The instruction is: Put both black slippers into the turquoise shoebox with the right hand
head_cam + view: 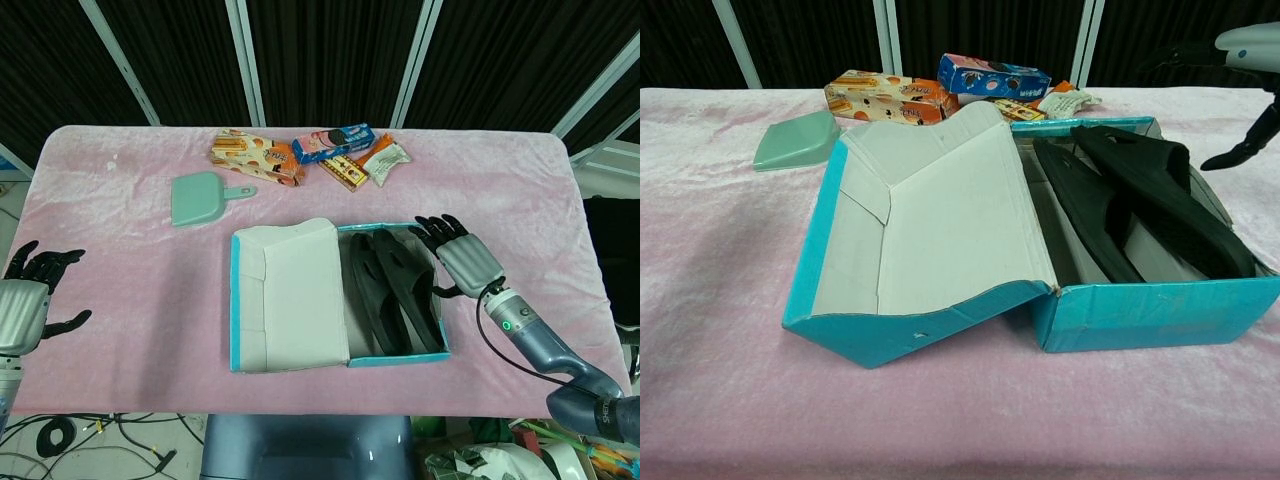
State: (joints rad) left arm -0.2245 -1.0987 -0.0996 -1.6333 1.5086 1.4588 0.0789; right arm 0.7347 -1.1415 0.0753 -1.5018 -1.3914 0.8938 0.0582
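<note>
The turquoise shoebox sits mid-table with its white lid folded open to the left. Both black slippers lie inside it: one toward the lid, the other along the right wall. My right hand hovers just right of the box with fingers spread, holding nothing. At the table's left edge, my left hand stays open, far from the box.
A pale green dustpan lies behind the box on the left. Snack boxes and packets are clustered at the back centre. Pink cloth covers the table.
</note>
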